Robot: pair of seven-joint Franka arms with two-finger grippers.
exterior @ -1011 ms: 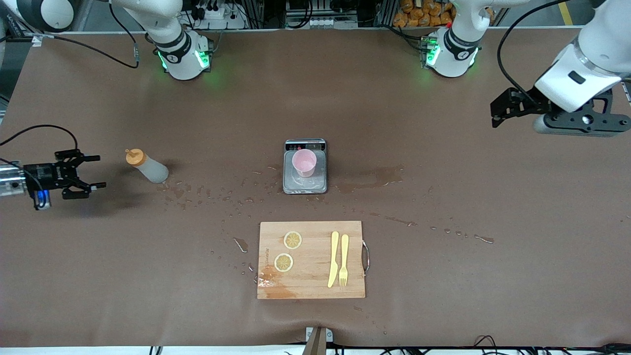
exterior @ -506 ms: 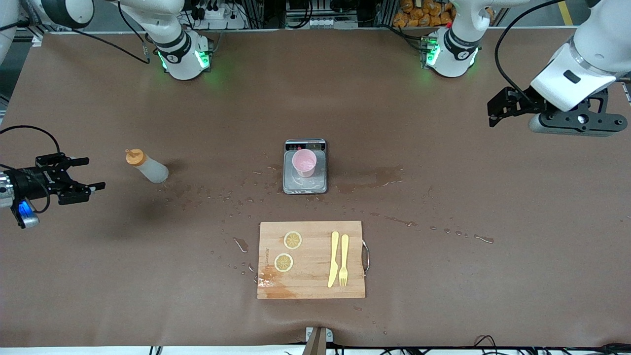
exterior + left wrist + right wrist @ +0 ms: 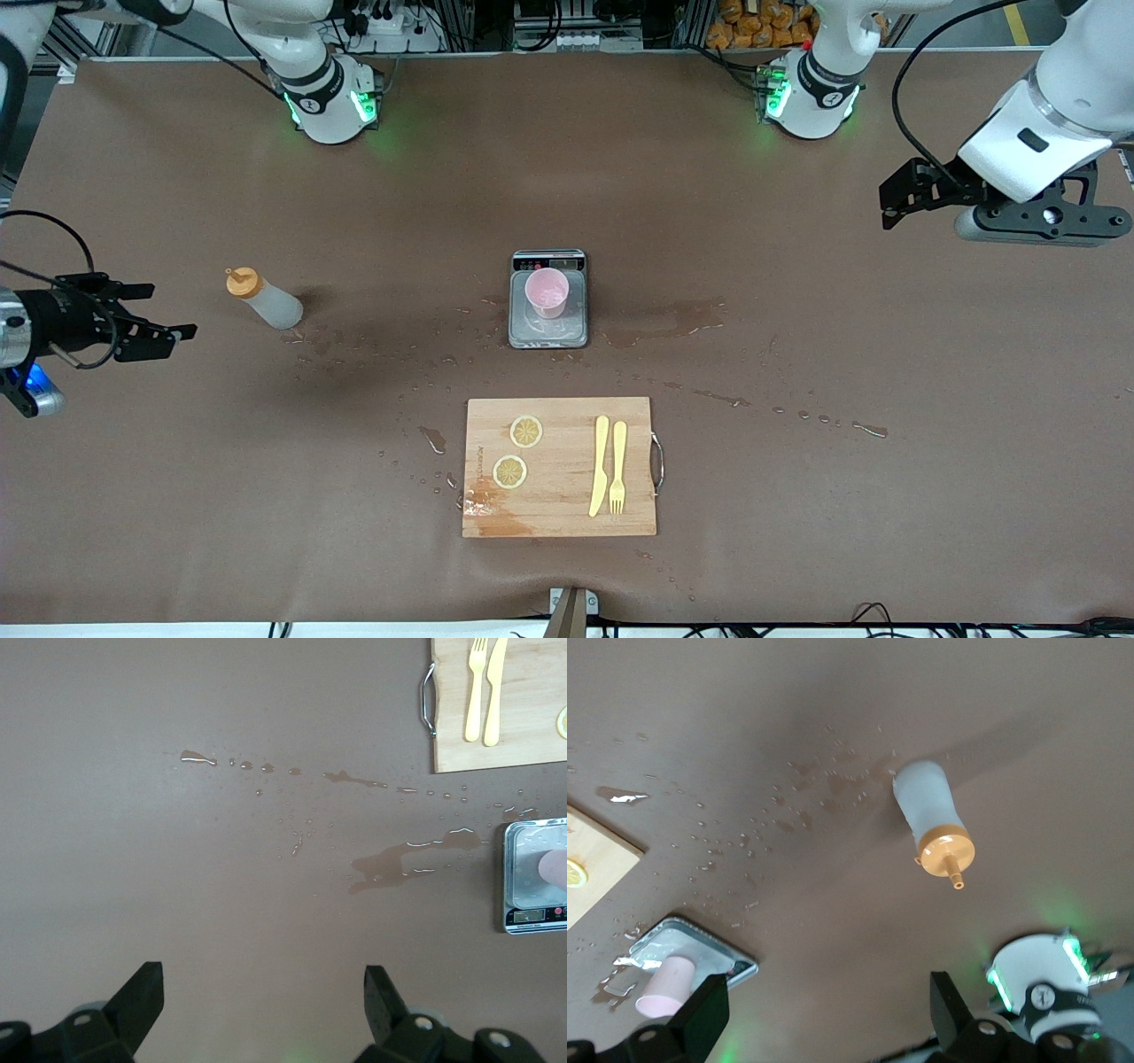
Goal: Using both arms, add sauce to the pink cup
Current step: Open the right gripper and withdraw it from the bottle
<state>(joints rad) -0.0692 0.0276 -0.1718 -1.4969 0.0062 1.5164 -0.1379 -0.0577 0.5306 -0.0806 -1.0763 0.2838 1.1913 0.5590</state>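
One sauce bottle [image 3: 264, 299] is seen upright toward the right arm's end of the table [image 3: 886, 532]; one pink cup [image 3: 547, 291] is carried by a grey scale [image 3: 548, 332] at mid-table. Nearer the front edge, a cutting board [image 3: 560, 514] bears two lemon slices [image 3: 526, 431], one knife [image 3: 600, 465] and one fork [image 3: 617, 467]. Spilled droplets [image 3: 390, 350] are scattered between. The right gripper [image 3: 155, 312] and left gripper [image 3: 893, 206] are held wide open, empty, at opposite table ends.

A brown-covered table [image 3: 797, 133] carried the sauce [image 3: 264, 299] bottle toward the right arm's end, a grey scale [image 3: 548, 301] at the middle, and a wooden cutting board [image 3: 560, 467] nearer the front camera, with spilled droplets [image 3: 673, 321] scattered between them
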